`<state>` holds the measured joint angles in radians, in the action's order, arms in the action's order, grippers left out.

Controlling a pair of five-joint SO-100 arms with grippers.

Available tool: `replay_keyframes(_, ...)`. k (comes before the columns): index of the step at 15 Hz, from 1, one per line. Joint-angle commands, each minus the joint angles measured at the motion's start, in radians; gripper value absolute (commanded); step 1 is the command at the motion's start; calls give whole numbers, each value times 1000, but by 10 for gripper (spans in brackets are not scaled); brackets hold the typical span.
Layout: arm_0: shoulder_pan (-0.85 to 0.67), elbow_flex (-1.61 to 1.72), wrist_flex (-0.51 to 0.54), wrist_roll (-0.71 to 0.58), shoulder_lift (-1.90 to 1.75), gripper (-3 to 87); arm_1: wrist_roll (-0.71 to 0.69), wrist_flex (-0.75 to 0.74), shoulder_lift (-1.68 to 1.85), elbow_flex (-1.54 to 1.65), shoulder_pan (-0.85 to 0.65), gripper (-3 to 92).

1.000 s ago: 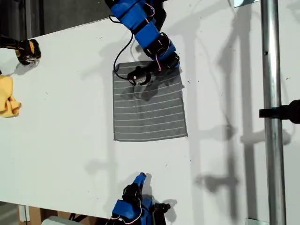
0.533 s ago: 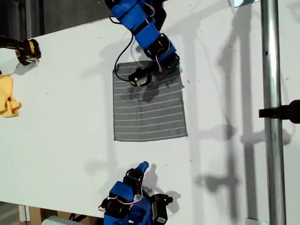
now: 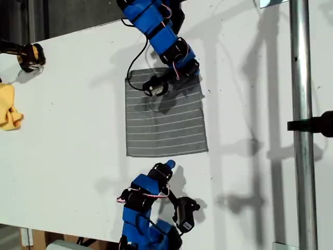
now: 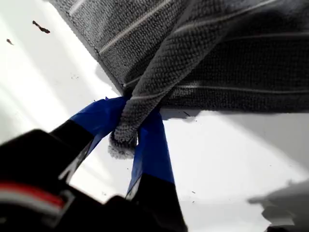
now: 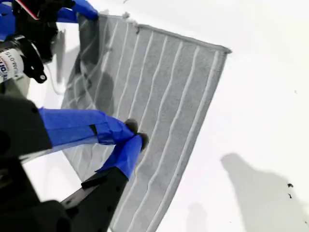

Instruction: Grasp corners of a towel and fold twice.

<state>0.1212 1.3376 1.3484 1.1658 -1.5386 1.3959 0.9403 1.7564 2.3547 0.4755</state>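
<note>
White table (image 3: 67, 135), matte, lit hard from above, with sharp shadows thrown across it.

Metal pole (image 3: 303, 125): upright bar along the exterior view's right, a black clamp fixed partway down it.

Towel (image 3: 165, 117): grey cloth with thin pale stripes at even spacing, soft looped weave, lying flat near the middle of the table; edges mostly straight, one far corner lifted and bunched into a narrow twist.

My first gripper (image 4: 131, 131): blue-taped fingers clamped on that bunched corner of the towel, the cloth pinched between them and hanging out past the tips; its arm (image 3: 158, 28) enters from the top of the exterior view.

My second gripper (image 5: 131, 136): blue-taped fingers drawn together, tips over the towel just inside its near edge; no cloth visibly held between them. Its arm (image 3: 148, 208) rises from the bottom of the exterior view.

Yellow cloth (image 3: 9, 108): small, crumpled, at the exterior view's left edge, well apart from the towel.
</note>
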Motion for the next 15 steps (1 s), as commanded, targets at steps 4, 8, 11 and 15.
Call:
replay_keyframes(4, 41, -311, 60, -11, 173, -17, -21, 6, 6, -29, -21, -1)
replay_keyframes(8, 38, -318, 106, 32, 176, 170, -31, 6, 6, -28, -29, -1)
replay_keyframes(11, 66, -350, 121, -34, 179, 439, -34, 6, 6, -28, -32, -1)
replay_keyframes(15, 78, -360, 110, -106, 224, 424, -37, 6, 12, -31, -32, -1)
